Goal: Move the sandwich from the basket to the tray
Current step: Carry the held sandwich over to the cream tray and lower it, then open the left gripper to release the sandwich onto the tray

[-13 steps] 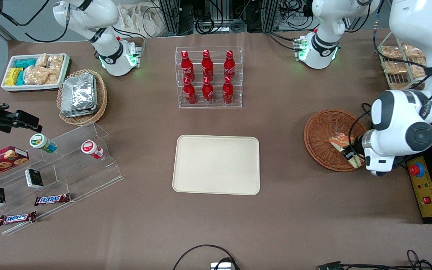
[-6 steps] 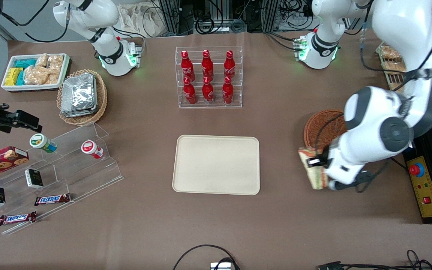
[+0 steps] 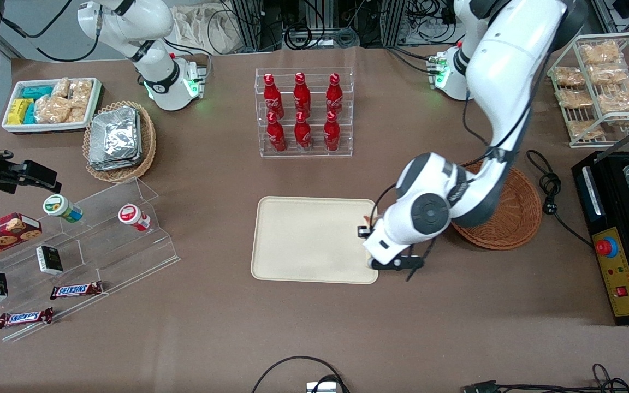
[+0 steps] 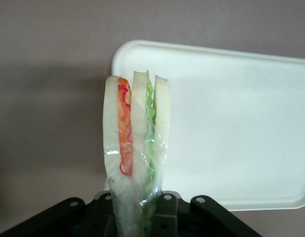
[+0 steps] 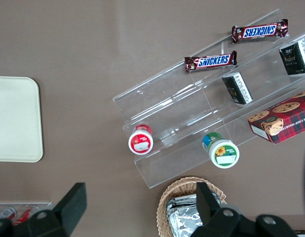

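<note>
The triangular white-bread sandwich [image 4: 136,143], wrapped in clear film, is clamped between the fingers of the left arm's gripper [image 4: 137,207], its narrow end pinched in the black jaws and its cut edge pointing away from them. Three slices of white bread are seen along that edge, with an orange-red filling layer in one gap and a green layer in the other. In the front view the gripper [image 3: 369,232] is held above the edge of the flat cream-beige rectangular tray [image 3: 303,240] at the working arm's end, and only a sliver of the sandwich [image 3: 367,220] is seen beside the wrist. In the wrist view the sandwich is shown over a rounded corner of the tray [image 4: 241,128], part over the plain surface and part over the brown table [image 4: 49,98]. Nothing is seen lying on the tray's smooth surface within its low rim. The round reddish-brown wicker basket [image 3: 514,215] is found just beside the gripper's arm, toward the working arm's end of the table, partly covered by the white arm; the woven part that shows holds nothing.
</note>
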`<state>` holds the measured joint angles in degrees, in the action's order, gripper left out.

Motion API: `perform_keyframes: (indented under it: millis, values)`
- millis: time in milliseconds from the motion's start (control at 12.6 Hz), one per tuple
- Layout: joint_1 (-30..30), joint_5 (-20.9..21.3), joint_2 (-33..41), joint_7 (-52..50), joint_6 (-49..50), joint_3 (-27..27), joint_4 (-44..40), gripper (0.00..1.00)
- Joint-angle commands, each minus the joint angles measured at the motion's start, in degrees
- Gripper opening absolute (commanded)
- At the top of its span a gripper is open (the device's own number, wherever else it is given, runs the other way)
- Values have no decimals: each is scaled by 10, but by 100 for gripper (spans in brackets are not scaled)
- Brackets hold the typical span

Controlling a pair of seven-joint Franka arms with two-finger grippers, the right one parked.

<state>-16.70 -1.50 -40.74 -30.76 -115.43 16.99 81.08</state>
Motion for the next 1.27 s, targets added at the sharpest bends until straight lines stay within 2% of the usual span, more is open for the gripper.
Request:
perform_keyframes:
  millis: [0,317,396,554,634,1030,1188]
  values:
    - [-19,1,-44,-8,3,-6,-32,0]
    - [-32,3,-68,-9,8,-6,-30,0]
    - [-32,-3,-66,-12,8,-6,-32,15]
    - [-29,2,-66,-43,3,-6,-33,86]
    - [-29,4,-65,-43,7,-7,-32,100]
    - [-22,6,-41,-50,14,-17,-40,100]
    - [-20,9,-12,-70,80,-43,-36,100]
